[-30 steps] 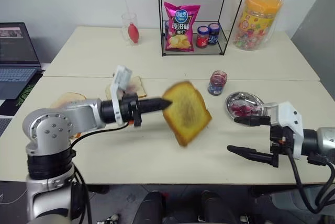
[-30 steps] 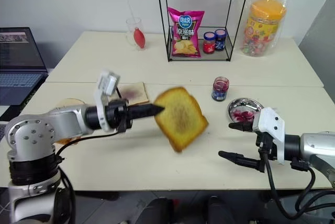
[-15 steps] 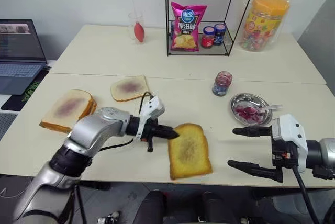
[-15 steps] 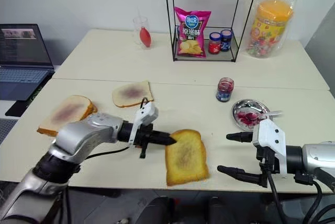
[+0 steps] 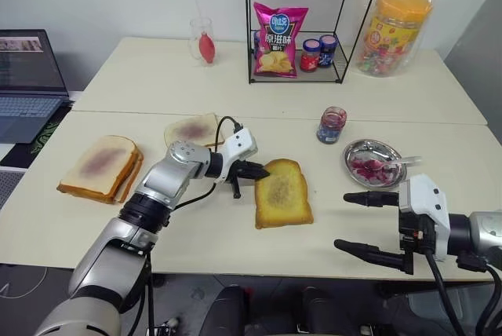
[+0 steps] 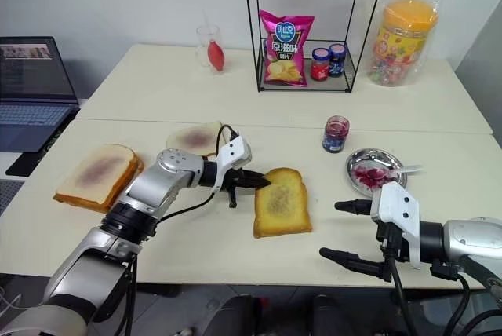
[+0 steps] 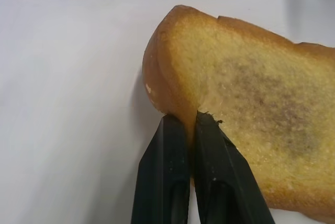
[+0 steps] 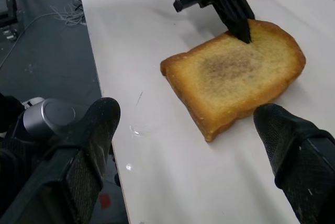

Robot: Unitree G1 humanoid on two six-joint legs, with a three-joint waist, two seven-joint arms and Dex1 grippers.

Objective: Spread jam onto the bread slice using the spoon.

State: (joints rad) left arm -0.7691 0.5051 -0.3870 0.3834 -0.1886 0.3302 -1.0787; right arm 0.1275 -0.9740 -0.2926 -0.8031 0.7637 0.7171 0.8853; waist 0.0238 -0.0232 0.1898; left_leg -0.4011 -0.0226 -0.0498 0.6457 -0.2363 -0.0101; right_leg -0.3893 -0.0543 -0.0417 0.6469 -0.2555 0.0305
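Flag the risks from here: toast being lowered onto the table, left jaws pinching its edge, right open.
1. The left gripper is shut on the crust of the bread slice; pulling away before opening could drag or tear it.
2. The spoon rests in the metal dish near the table's far right; a clumsy grab could tip it out.
3. The bread slice is near the front table edge; spreading pressure may slide it.

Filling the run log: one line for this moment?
left gripper: shut on bread slice | bread slice: being lowered onto table | right gripper: open
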